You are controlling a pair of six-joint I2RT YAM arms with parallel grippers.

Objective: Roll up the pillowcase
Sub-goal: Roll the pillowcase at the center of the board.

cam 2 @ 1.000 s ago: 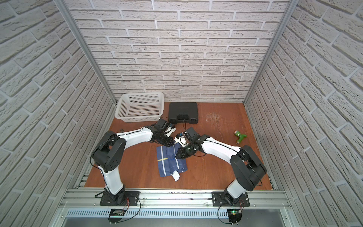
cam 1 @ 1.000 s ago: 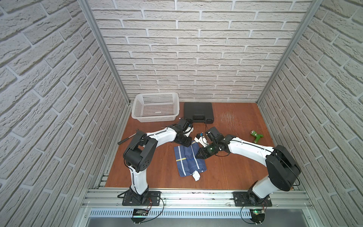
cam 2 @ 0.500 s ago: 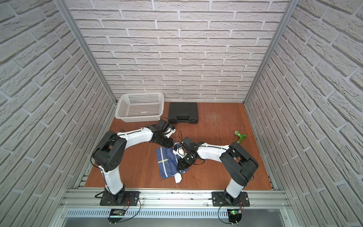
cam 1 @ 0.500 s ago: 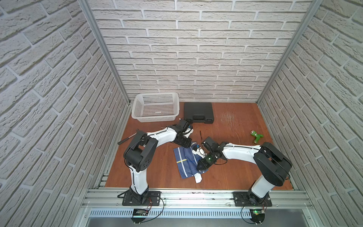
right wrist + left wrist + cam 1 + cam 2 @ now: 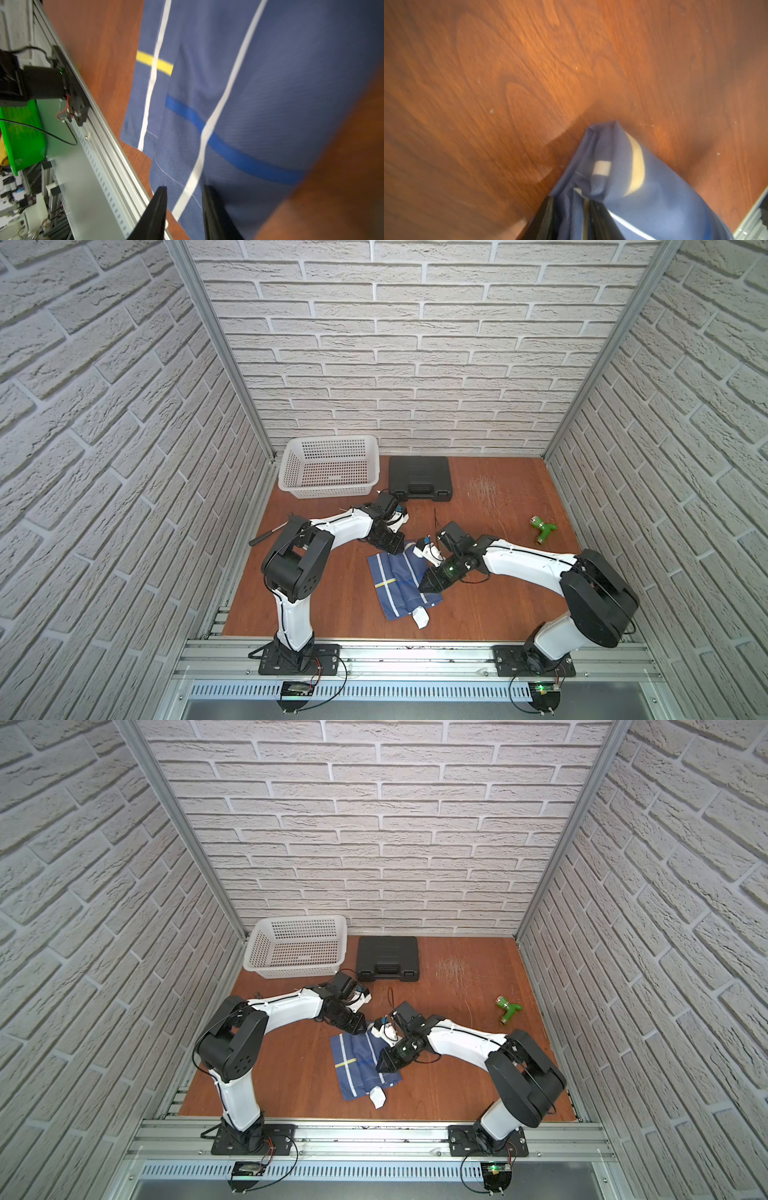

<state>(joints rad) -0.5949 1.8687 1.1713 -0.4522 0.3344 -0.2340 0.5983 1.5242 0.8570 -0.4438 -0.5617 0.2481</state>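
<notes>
Pillowcase [image 5: 399, 585] lies on the table [image 5: 498, 614] in the lower centre of both top views, between the two arms. It is folded into an oblong pad with loose creases. Navy cloth, white grid lines. A short yellow line [image 5: 384, 583] crosses its left half. The white care tag [image 5: 420, 617] sticks out at the lower right corner, onto bare wood.

Left gripper [image 5: 395, 549] sits at the upper edge of the pad. In the left wrist view the left gripper [image 5: 571, 207] has a bunched fold of the pillowcase [image 5: 633, 187] between its black fingers [image 5: 544, 220]. They are part open around the cloth, not pinching it. That view is blurred.

Right gripper [image 5: 428, 587] is low over the right edge of the pad, pointing toward the lower left of the frame. In the right wrist view the right gripper [image 5: 185, 189] has its fingers [image 5: 158, 212] spread. A white stripe of the pillowcase [image 5: 270, 83] runs through the gap. Nothing is pinched. Cannot tell whether the tips touch the cloth. A brighter blue band and the yellow line [image 5: 154, 62] show in that view.

Elsewhere on the table in a top view: white basket [image 5: 332, 439] at the back left, black case [image 5: 419, 477] just beside it, small green object [image 5: 542, 526] at the right, well apart from the cloth.
</notes>
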